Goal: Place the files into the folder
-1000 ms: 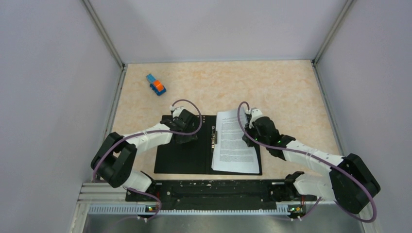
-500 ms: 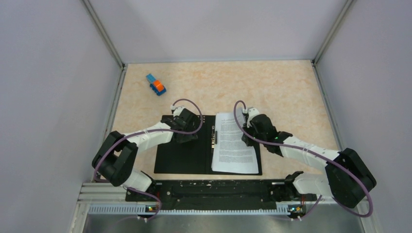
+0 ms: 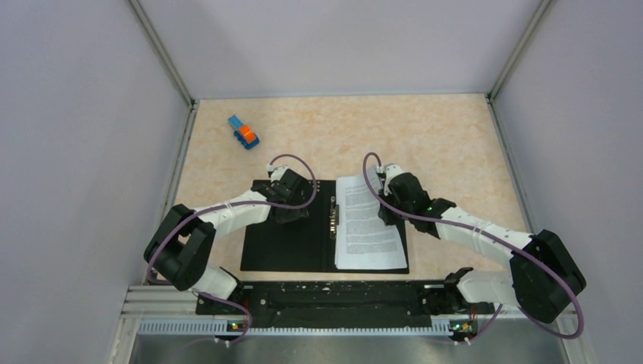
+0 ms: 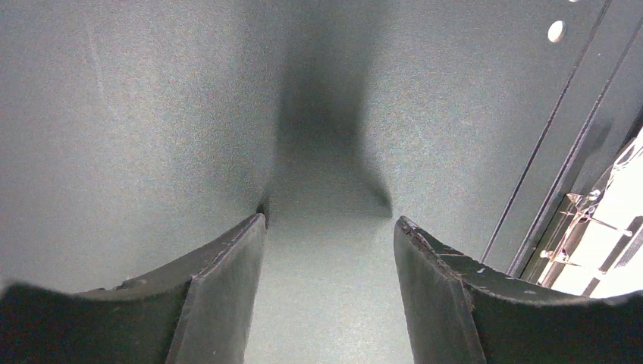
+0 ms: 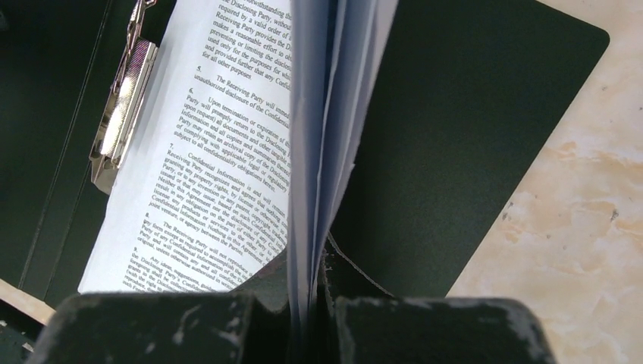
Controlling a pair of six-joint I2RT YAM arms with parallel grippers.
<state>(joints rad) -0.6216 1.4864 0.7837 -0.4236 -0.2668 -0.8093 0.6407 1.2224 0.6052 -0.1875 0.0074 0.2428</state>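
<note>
The right hand (image 5: 309,299) pinched the files' (image 3: 367,227) edge over the open folder's (image 3: 282,246) right half. Sliding them squarely to the clip (image 5: 120,114) seemed best, with the wide-spread left hand (image 4: 330,227) pinning its left half.

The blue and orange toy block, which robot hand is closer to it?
Left. The left gripper is open at the left half of the folder, nearer the toy block. The right gripper pinches the papers farther right.

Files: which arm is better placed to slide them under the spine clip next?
Right: the right claw is shut on the files, beside the clip; the open left claw rests on the folder, away from them.
</note>
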